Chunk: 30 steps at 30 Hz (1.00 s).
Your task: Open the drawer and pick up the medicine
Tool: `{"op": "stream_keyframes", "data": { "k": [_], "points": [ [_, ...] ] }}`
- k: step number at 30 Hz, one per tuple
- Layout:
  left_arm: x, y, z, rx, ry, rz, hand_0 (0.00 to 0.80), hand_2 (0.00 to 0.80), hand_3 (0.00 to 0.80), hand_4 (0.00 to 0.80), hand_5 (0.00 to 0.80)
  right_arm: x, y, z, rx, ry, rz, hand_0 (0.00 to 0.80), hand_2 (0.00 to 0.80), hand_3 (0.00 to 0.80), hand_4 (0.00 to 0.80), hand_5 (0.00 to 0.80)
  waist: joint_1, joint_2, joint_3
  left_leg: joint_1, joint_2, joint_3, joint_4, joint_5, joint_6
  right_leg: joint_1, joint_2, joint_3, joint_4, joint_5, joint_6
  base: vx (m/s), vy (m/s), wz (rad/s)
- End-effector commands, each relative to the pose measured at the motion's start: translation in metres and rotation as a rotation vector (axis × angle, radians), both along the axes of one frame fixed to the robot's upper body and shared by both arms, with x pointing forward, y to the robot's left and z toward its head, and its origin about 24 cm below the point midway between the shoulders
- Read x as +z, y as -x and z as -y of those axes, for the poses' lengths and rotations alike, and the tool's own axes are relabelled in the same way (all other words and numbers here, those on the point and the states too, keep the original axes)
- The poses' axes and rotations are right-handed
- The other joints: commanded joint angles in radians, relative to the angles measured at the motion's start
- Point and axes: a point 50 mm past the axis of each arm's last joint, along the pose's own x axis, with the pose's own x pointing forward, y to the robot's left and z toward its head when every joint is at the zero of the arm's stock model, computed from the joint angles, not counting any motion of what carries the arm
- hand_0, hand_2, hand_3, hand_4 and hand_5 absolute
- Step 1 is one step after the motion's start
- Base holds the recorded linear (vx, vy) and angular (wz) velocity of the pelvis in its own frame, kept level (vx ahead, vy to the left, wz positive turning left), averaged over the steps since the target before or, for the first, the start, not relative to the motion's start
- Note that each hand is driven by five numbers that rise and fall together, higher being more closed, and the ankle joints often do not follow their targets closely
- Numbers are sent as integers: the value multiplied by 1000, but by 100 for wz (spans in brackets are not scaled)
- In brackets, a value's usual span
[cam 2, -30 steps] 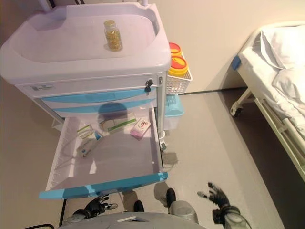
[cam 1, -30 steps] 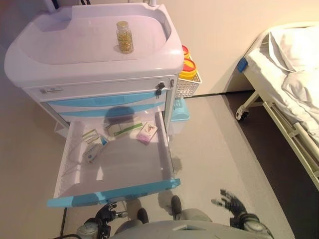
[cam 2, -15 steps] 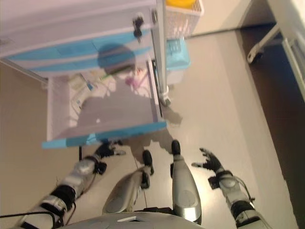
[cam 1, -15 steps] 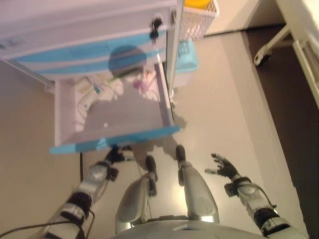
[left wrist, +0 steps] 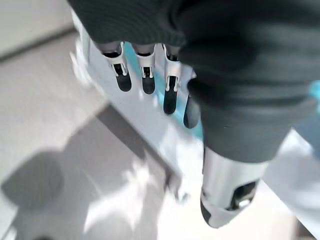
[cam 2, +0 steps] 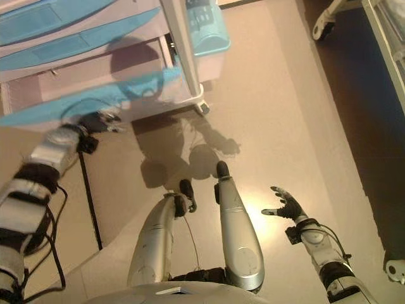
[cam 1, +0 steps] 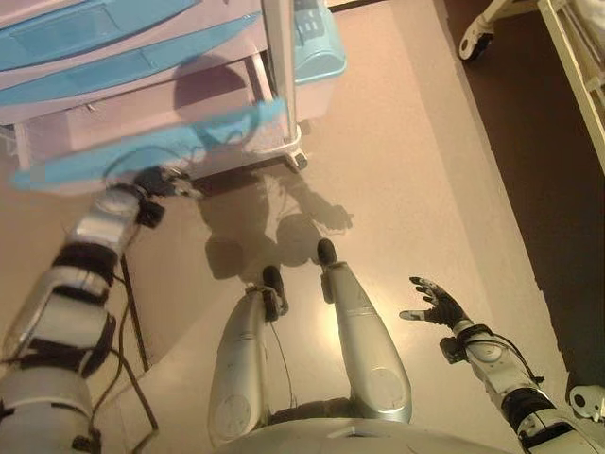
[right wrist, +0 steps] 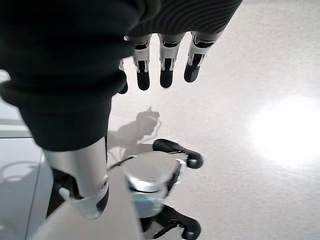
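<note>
Beige floor under a medical cart (cam 1: 142,57), blue-fronted drawer (cam 1: 151,142) pulled out, medicine out of sight, left hand (cam 1: 163,181) just below its front edge, fingers straight, right hand (cam 1: 437,305) spread over floor.

A light-blue bin (cam 1: 317,43) sits beside the cart, a bed frame's wheel (cam 1: 470,44) well apart.

Warm, fairly bright light from overhead. Hard dark shadows on floor (cam 1: 416,170) below drawer front (cam 1: 151,147), which is motion-smeared. Strong glare patch on floor in right wrist view, another betw right leg and right hand in right eye view. Left wrist view: background soft, blurred; fingers (left wrist: 170,92) sharp. Far right floor goes dark
</note>
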Motion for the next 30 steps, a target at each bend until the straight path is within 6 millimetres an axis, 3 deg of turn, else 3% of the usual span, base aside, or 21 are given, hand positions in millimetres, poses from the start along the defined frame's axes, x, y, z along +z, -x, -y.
{"op": "stream_keyframes", "data": {
  "k": [1, 2, 5, 8, 13, 16, 20, 23, 27, 28, 30],
  "points": [
    [96, 15, -41, 228, -100, 352, 0, 0, 0, 0, 0, -7, 23, 9, -9, 18, -23, 0, 0, 0, 0, 0, -38, -1, -64, 49, -29, 13, 22, -124, 45, 66, 31, -18, 27, -123, -46, 6, 45, -10],
    [114, 20, -47, 311, -113, 433, 0, 0, 0, 0, 0, -10, 25, 8, -9, 18, -23, 0, 0, 0, 0, 0, -46, -3, -65, 52, -28, 17, 24, -132, 48, 64, 35, -12, 27, -124, -46, 8, 37, -13],
    [133, 20, -43, 384, -88, 564, 0, 0, 0, 0, 0, -12, 25, 3, -8, 16, -17, 0, 0, 0, 0, 0, -51, -8, -66, 59, -29, 23, 21, -143, 51, 62, 42, -1, 26, -126, -44, -1, 40, -12],
    [128, 15, -36, 372, -68, 573, 0, 0, 0, 0, 0, -11, 21, 1, -1, 21, -12, 0, 0, 0, 0, 0, -53, -8, -68, 75, -33, 27, 1, -143, 54, 67, 47, 8, 15, -123, -42, -23, 46, -6],
    [103, 4, -18, 226, 37, 543, 0, 0, 0, 0, 0, -9, 15, -5, 13, 13, 5, 0, 0, 0, 0, 0, -42, 1, -72, 126, -45, 30, -60, -133, 57, 98, 49, 21, -17, -113, -30, -13, 14, -1],
    [60, -2, 4, 73, 186, 517, 0, 0, 0, 0, 0, -11, 12, -15, 17, -12, 12, 0, 0, 0, 0, 0, -18, 6, -79, 168, -54, 32, -137, -78, 52, 134, 36, 18, -81, -63, -20, -92, -78, 2],
    [-12, 11, 29, -72, 362, 438, 0, 0, 0, 0, 0, -14, 12, -22, -4, -44, 13, 0, 0, 0, 0, 0, 29, 18, -91, 236, -65, 6, -220, -47, 43, 208, 9, -2, -152, -43, -5, 11, -104, 0],
    [-93, 43, 43, -91, 468, 302, 0, 0, 0, 0, 0, -21, 18, -27, -20, -73, -6, 0, 0, 0, 0, 0, 74, 26, -121, 316, -80, -30, -305, -14, 31, 303, -19, -31, -228, -25, 10, 61, -135, 10],
    [-184, 98, 58, 16, 648, 116, 0, 0, 0, 0, 0, -33, 31, -34, -28, -103, -59, 0, 0, 0, 0, 0, 124, 23, -184, 417, -98, -78, -424, 38, 14, 436, -43, -72, -342, -2, 25, 92, -146, 28],
    [-193, 104, 60, 37, 660, 96, 0, 0, 0, 0, 0, -34, 33, -34, -29, -105, -66, 0, 0, 0, 0, 0, 127, 24, -192, 431, -100, -83, -441, 44, 11, 453, -43, -77, -358, 0, 26, 119, -138, 28],
    [-231, 137, 69, 96, 674, -32, 0, 0, 0, 0, 0, -41, 41, -36, -41, -122, -107, 0, 0, 0, 0, 0, 146, 25, -230, 486, -101, -102, -506, 70, 1, 525, -42, -100, -425, 11, 28, 89, -128, 42]
  ]
}}
